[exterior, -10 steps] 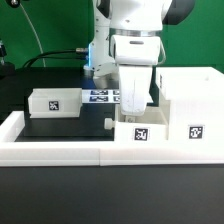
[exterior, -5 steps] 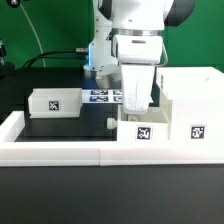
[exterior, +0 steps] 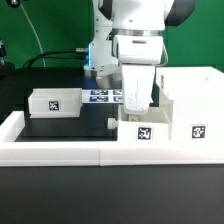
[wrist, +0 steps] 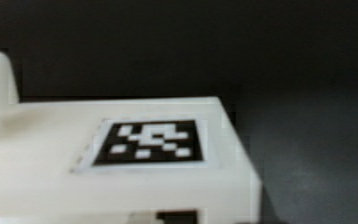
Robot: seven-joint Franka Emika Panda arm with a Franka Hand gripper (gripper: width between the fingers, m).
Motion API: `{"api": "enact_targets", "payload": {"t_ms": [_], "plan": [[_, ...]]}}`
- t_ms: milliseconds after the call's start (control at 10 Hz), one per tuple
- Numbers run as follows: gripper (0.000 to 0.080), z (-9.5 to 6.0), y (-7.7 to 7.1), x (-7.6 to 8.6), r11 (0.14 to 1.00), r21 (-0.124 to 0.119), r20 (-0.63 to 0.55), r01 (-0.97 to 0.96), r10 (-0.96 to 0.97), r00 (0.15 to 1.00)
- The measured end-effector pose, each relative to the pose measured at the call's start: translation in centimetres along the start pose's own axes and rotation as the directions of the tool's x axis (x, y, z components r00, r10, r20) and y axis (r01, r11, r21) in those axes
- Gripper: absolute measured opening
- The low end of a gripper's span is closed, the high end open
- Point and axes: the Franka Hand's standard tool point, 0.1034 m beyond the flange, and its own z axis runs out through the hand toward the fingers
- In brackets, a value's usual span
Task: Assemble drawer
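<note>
The drawer's tall white housing (exterior: 186, 105) stands at the exterior view's right, tag facing front. One small white tagged box (exterior: 140, 131) sits against the housing's left side. My gripper (exterior: 136, 104) reaches straight down onto this box and its fingers appear closed on the box's rear wall. The wrist view shows this box (wrist: 105, 170) very close, its black-and-white tag (wrist: 153, 142) filling the middle; my fingertips are not distinct there. The second small tagged box (exterior: 55, 101) sits apart at the exterior view's left.
A long low white border wall (exterior: 60, 150) runs along the front and up the exterior view's left side. The marker board (exterior: 100, 96) lies flat behind the gripper. The black table mat (exterior: 70, 125) lies between the left box and the wall.
</note>
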Motion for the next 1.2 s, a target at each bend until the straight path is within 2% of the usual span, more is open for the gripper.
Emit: {"api": "enact_targets", "payload": {"t_ms": [100, 1200], "plan": [[0.0041, 0.23, -0.32, 0.01, 1.000, 0.006, 0.001, 0.004, -0.004, 1.000], [0.0041, 0.41, -0.40, -0.48, 1.000, 0.009, 0.009, 0.024, -0.024, 1.000]]}}
